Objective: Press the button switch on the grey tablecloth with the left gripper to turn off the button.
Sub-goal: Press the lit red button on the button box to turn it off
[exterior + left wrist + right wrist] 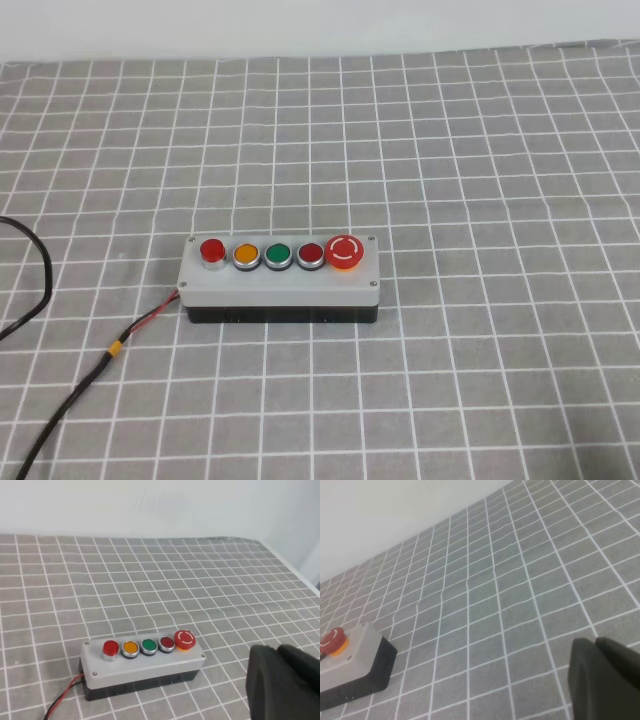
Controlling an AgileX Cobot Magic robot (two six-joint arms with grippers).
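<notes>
The bright red round button [212, 250] on the light grey switch box [279, 280] was not pressed yet; the black left gripper [283, 684] hung well apart, and I could not tell its jaw state.

Button switch [280, 275]: matt grey plastic lid, glossy black base. Button [212, 250] was glossy red, shiny metal ring. Grey tablecloth [480, 150] looked coarse woven.

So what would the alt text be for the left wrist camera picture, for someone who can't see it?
A light grey button switch with five round buttons sits on a grey tablecloth with white grid lines; the bright red button ends the row on the left. Part of the dark left gripper fills the lower right corner, away from the box.
</notes>
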